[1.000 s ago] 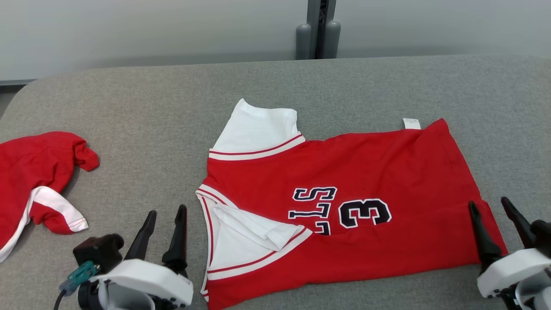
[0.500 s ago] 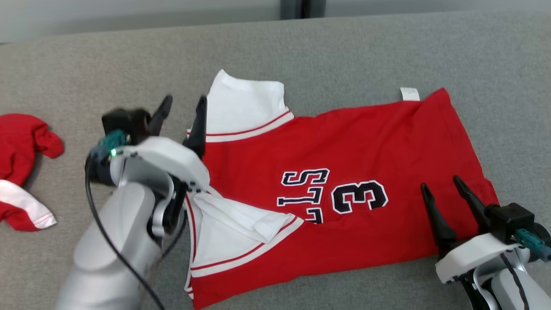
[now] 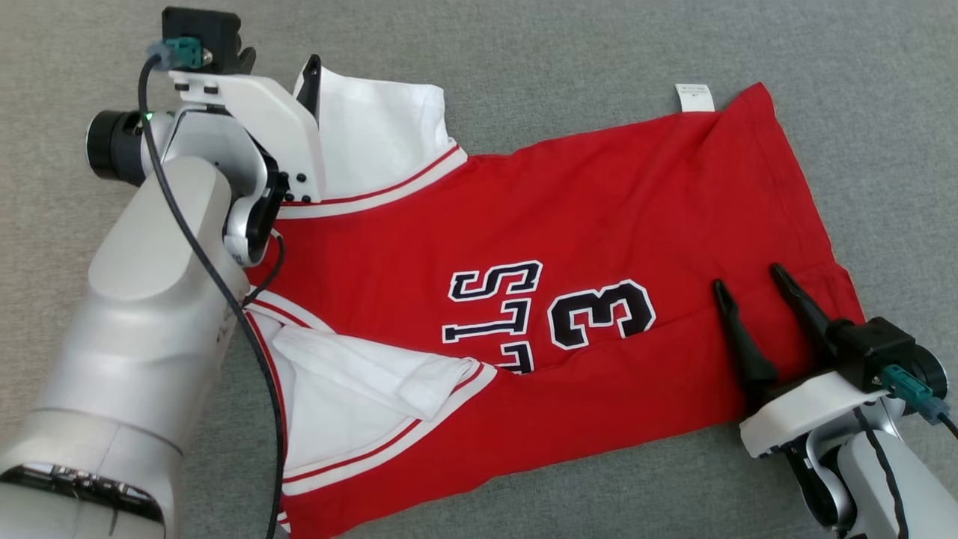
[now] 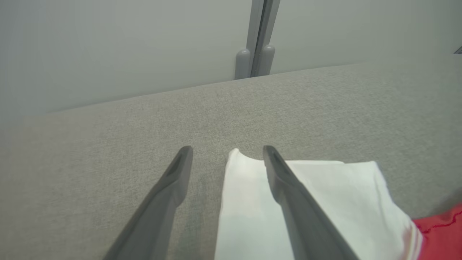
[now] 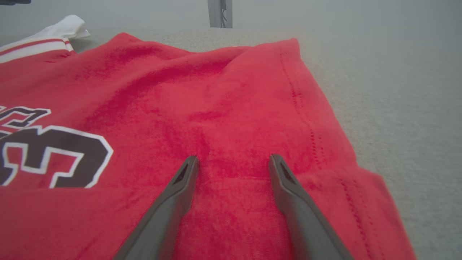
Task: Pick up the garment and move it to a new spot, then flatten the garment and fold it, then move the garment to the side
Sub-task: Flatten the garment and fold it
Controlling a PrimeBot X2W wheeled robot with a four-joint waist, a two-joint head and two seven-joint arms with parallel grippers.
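Left end effector (image 4: 227, 150) is wide open and empty, straddling the corner of the white sleeve (image 4: 325, 195). Right end effector (image 3: 747, 275), also open and empty, is over the red garment (image 3: 584, 217), which lies spread on the grey counter (image 3: 561, 45).

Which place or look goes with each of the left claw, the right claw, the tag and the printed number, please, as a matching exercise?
Things:
1. left claw
2. right claw
3. tag
4. number 3

Place or look:
A. white, at the shirt's far edge
B. open over the shirt's red cloth
C. dark with a white outline
D. open at the corner of the white sleeve

Pairs: 1-D, 2-B, 3-A, 4-C
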